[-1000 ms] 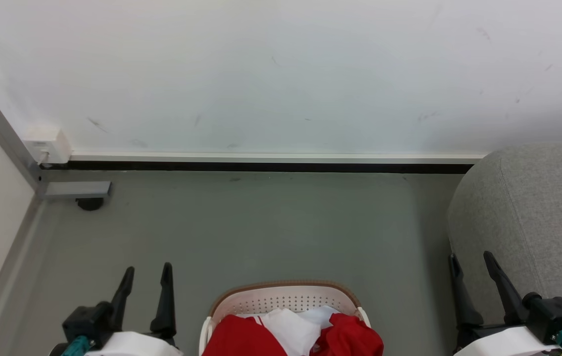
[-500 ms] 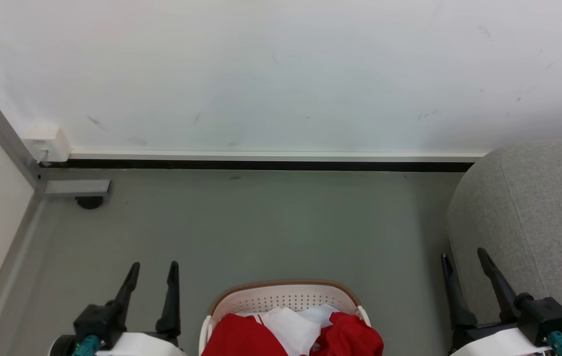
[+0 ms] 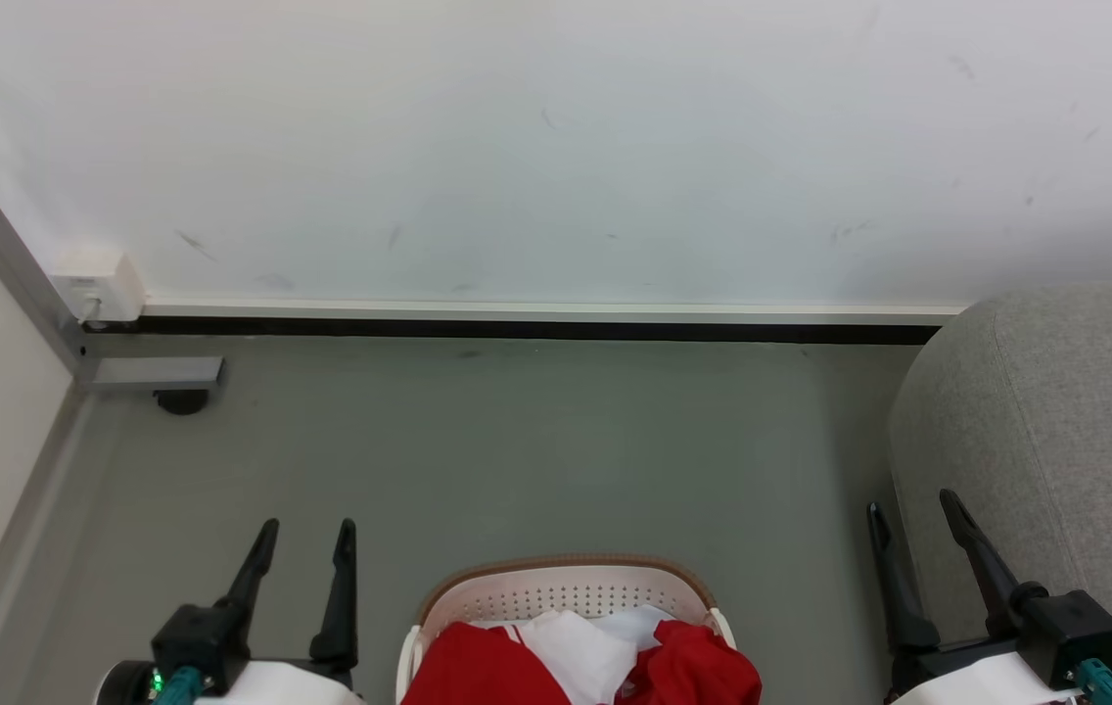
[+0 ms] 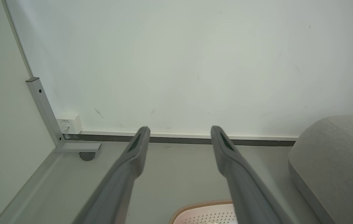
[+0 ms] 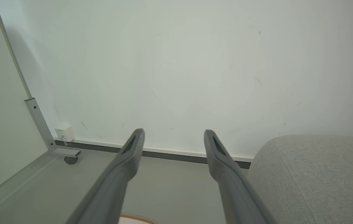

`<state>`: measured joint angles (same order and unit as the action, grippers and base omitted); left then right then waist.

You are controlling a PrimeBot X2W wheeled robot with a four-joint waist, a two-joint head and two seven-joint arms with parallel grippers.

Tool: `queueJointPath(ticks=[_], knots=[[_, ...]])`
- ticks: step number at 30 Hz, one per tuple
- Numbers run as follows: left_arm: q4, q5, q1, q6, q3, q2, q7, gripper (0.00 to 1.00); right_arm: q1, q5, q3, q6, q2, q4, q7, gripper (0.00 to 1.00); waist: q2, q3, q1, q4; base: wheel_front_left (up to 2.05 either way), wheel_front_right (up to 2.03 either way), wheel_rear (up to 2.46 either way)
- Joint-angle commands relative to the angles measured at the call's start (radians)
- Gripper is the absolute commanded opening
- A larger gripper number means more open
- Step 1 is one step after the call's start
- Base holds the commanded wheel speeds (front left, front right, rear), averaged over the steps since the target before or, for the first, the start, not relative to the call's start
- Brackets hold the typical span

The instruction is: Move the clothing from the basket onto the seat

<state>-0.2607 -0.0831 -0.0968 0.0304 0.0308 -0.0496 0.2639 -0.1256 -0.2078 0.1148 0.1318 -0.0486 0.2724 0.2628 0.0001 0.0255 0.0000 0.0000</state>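
Pre-grasp: red-and-white fabric clothing sits in oval cream plastic basket w/ brown rim, btwn arms. Both empty: left gripper & right gripper, fingers wide apart. Next: dip in, pinch top garment, carry to light grey woven sofa seat at right.

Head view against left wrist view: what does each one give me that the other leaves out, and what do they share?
Head view adds: the red and white clothing heaped in the basket, plus the left tool and right tool, both open and empty, flanking it.
Left wrist view adds: a close look along the left tool's fingers, spread apart with nothing between them.
Both share: the basket's brown rim, the grey sofa, the wall socket box, the castered metal foot and the grey floor.
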Motion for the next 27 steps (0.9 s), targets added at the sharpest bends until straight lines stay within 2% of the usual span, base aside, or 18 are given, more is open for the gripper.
queueJointPath(ticks=[1, 27], knots=[[-0.003, -0.013, -0.007, 0.0, -0.003, -0.002, 0.001, 1.0, -0.006, -0.003, -0.002, -0.002, -0.003, -0.001, 0.003, 1.0, -0.0001, 0.001, 0.0, 0.001, 0.0, 0.0, 0.0], [0.001, -0.038, -0.014, -0.006, -0.005, -0.002, 0.001, 1.0, -0.016, -0.013, 0.001, -0.002, -0.003, 0.002, 0.003, 1.0, -0.0001, 0.02, 0.0, -0.02, 0.0, 0.0, 0.0]])
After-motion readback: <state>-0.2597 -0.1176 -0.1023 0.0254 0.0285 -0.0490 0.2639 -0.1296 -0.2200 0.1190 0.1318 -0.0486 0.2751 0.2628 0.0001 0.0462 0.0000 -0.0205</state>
